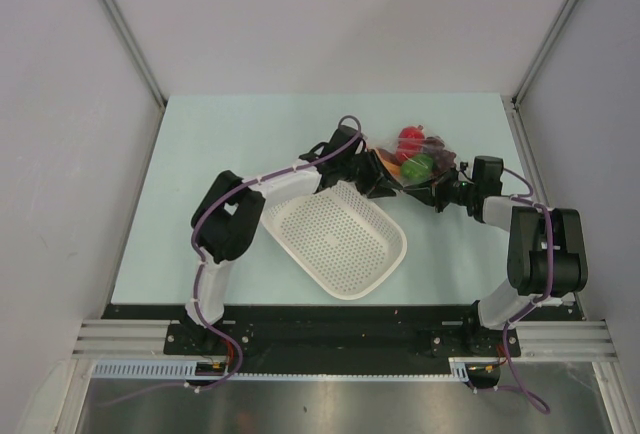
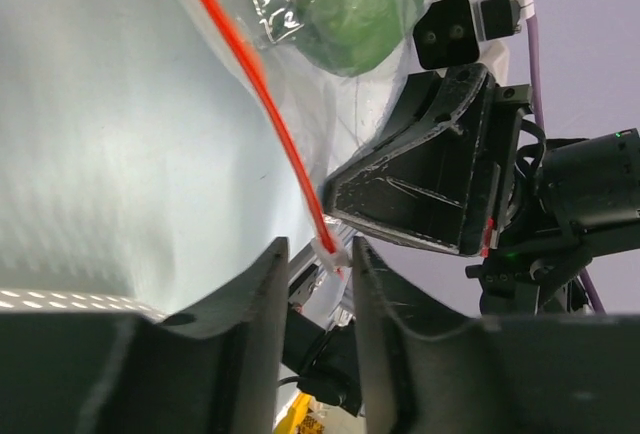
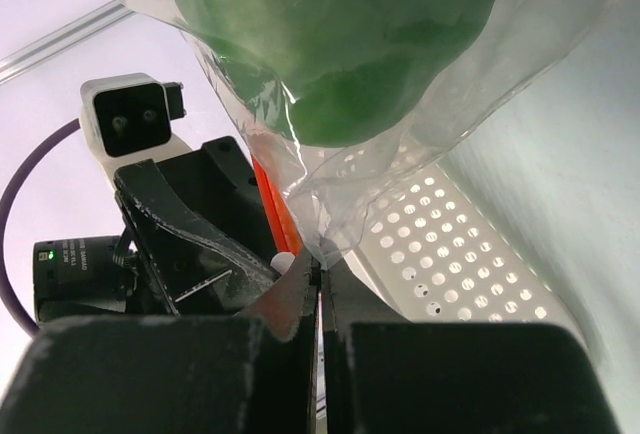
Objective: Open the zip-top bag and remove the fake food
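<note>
The zip-top bag (image 1: 432, 157), with a green pepper (image 3: 340, 44) and red fruit (image 1: 408, 138) inside, sits just past the white basket (image 1: 335, 239). The right claw (image 3: 318, 272) pinches it tight. The left claw (image 2: 320, 254) is narrow around the zipper tab (image 2: 333, 251); I cannot tell if it grips.

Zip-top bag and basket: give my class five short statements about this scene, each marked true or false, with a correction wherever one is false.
1. The right gripper has its jaws shut on an edge of the zip-top bag. True.
2. The white perforated basket holds the green pepper. False: the basket holds nothing; the pepper is inside the bag.
3. The bag's zipper strip is blue. False: it is orange-red.
4. The left gripper has its jaws apart, with the end of the zipper strip between them. True.
5. The bag lies inside the basket. False: it is between the two grippers, outside the basket.
</note>
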